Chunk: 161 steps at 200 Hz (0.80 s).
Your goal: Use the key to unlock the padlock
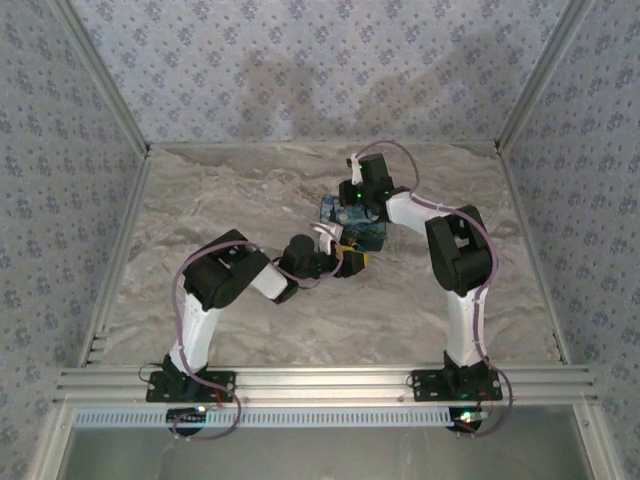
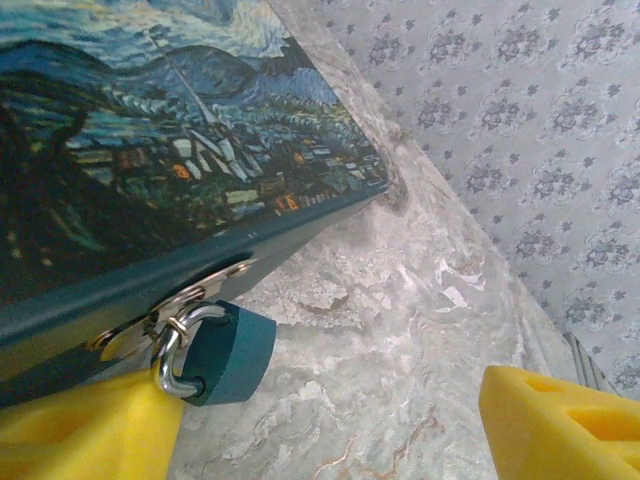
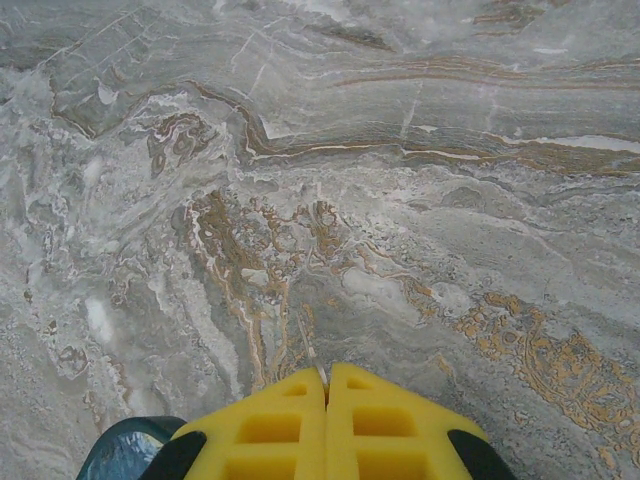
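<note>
Left wrist view: a small teal padlock (image 2: 238, 352) with a silver shackle hangs from the metal hasp (image 2: 190, 295) on the front edge of a flat blue box printed with a starry-night painting (image 2: 150, 150), low over the grey marbled counter (image 2: 400, 330). The left end effector (image 2: 330, 440) is spread wide, with one yellow finger (image 2: 90, 430) right against the shackle and the other well apart. The right end effector (image 3: 325, 400) is pinched closed on a thin silvery key (image 3: 311, 352) (edge-on, a mere sliver) above bare counter. From the top, the right arm crowds over the box's far side and the left end effector sits just beside its near edge.
</note>
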Tool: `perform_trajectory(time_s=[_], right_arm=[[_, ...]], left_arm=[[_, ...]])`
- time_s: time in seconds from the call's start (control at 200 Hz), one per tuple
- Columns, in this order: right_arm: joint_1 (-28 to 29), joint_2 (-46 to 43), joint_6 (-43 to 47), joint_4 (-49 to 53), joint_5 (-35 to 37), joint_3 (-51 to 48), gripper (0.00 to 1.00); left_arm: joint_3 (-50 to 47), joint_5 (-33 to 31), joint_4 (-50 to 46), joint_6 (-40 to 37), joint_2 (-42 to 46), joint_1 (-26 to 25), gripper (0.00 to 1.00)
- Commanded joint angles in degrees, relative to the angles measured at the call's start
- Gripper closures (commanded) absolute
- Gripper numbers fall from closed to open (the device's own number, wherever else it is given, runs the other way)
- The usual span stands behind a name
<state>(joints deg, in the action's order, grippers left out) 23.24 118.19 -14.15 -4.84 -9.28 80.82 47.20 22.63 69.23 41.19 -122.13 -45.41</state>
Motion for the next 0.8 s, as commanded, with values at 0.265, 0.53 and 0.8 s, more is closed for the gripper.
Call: perform_trajectory(time_s=[0.265, 0.53, 0.8], right_arm=[[0.42, -0.59, -2.02, 7.23, -1.53, -3.80, 1.00], [0.37, -1.12, -2.10, 7.26, -1.21, -4.04, 1.00], [-0.13, -1.82, -1.99, 7.14, -1.18, -4.75, 1.00]], left_arm=[[-1.22, -4.73, 4.11, 0.92, -2.13, -2.42, 0.19], [0.61, -2.90, 4.29, 4.86, -4.87, -3.44, 0.27], [-2.00, -5.17, 3.39, 4.61, -3.62, -3.49, 0.20]])
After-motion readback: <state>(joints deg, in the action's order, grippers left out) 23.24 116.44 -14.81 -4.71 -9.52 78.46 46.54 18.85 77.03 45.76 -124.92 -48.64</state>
